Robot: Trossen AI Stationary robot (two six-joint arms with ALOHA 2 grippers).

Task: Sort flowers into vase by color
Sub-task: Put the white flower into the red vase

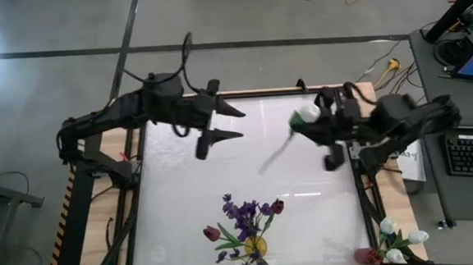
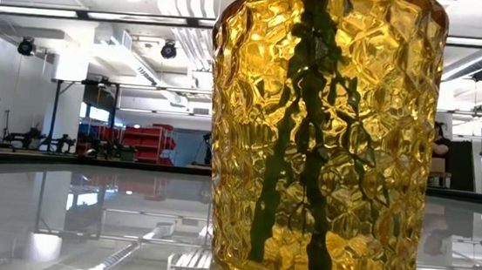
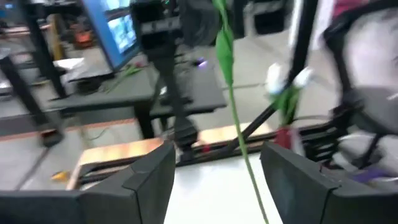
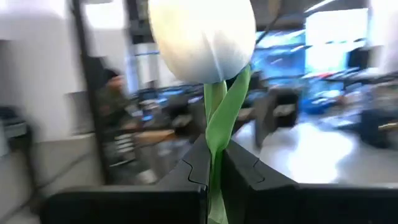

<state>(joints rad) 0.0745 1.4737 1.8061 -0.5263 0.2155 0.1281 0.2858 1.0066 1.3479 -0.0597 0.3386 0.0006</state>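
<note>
Right tool (image 1: 308, 121) clenched on white tulip (image 1: 308, 112), stem trailing toward desk centre; white-tulip vase (image 1: 374, 255) at near right corner; left tool (image 1: 234, 123) released, moving.

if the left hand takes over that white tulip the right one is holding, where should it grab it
Probably on the bare stem below the white tulip bud, coming from the table's middle. The right hand is shut just under the bud, and the stem trails free toward the open left hand. The bud looks too soft to pinch.
</note>
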